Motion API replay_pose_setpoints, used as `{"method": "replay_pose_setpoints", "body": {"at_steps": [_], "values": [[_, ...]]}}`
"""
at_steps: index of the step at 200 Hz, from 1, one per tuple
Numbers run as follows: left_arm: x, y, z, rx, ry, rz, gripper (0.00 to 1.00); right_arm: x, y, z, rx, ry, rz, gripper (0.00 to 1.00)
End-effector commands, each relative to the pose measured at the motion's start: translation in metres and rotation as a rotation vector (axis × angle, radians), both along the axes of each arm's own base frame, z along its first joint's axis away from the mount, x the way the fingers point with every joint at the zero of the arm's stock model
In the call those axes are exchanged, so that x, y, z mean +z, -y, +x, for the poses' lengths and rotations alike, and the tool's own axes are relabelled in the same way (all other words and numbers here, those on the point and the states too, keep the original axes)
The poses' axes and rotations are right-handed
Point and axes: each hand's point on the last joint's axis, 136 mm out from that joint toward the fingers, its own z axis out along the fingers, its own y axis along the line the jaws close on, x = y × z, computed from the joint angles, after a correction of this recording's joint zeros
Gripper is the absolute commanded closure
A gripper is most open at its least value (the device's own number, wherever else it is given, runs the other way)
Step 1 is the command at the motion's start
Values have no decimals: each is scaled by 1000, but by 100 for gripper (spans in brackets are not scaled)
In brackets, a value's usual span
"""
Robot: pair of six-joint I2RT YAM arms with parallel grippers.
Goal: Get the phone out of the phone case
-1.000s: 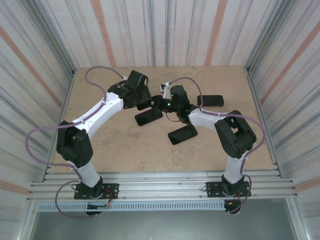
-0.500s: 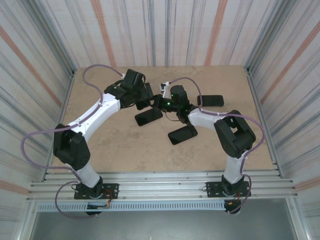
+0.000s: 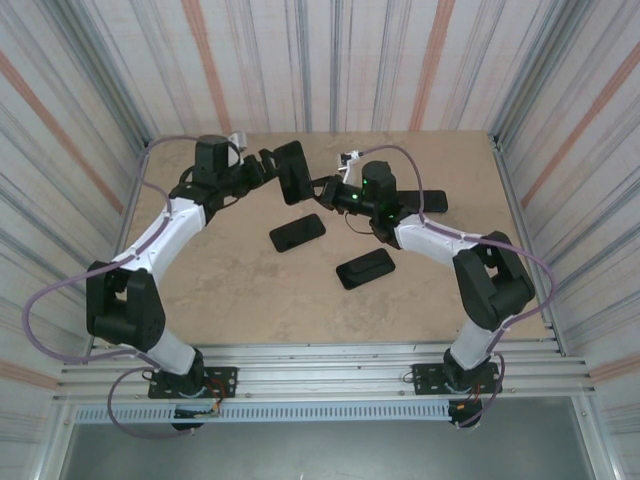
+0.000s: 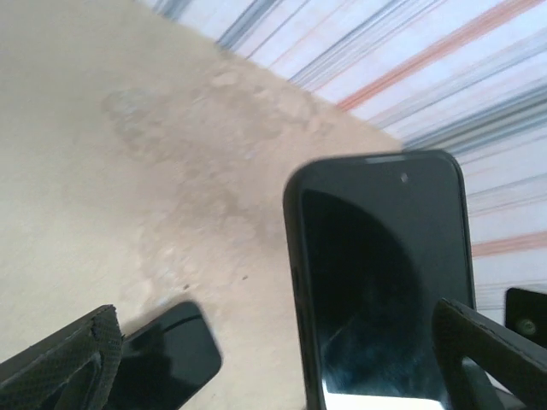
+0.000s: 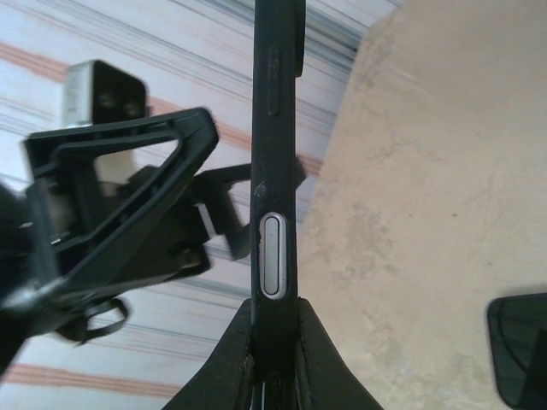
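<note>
The phone in its black phone case (image 3: 292, 172) is held upright above the back of the table. My right gripper (image 3: 325, 188) is shut on its lower end. In the right wrist view the case (image 5: 275, 128) shows edge-on, with a silver side button, pinched between the fingers of the right gripper (image 5: 275, 312). My left gripper (image 3: 262, 165) hovers just left of the phone, jaws wide open. From the left wrist the dark screen (image 4: 376, 282) faces the camera between the spread fingers of the left gripper (image 4: 273, 312); neither finger clearly touches it.
Three more dark phones lie flat on the tan table (image 3: 220, 290): one at centre (image 3: 297, 232), one nearer the front (image 3: 365, 268), one at the right behind the right arm (image 3: 425, 200). Striped walls enclose the back and sides.
The left gripper opened, let go of the phone and swung up and back to the left. The right gripper closed tighter and lifted the phone upright toward the back.
</note>
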Motion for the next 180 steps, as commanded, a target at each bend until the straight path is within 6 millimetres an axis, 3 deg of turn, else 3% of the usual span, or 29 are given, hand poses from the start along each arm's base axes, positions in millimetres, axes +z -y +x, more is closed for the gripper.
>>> {"method": "replay_pose_setpoints", "body": {"at_steps": [1,28,45,136,157,180], "values": [[41,21,3,-144,127,-170,6,58,4,-14,33,82,136,96],[64,27,6,-202,188,-272,11,70,6,-19,47,97,154,95],[76,35,3,-259,216,-318,19,69,8,-18,44,52,174,95],[85,40,-3,-320,224,-358,69,70,16,-12,54,13,211,96],[87,42,-1,-339,227,-382,73,70,15,-13,71,7,217,95],[93,44,1,-352,235,-414,89,68,16,-13,79,-10,233,95]]}}
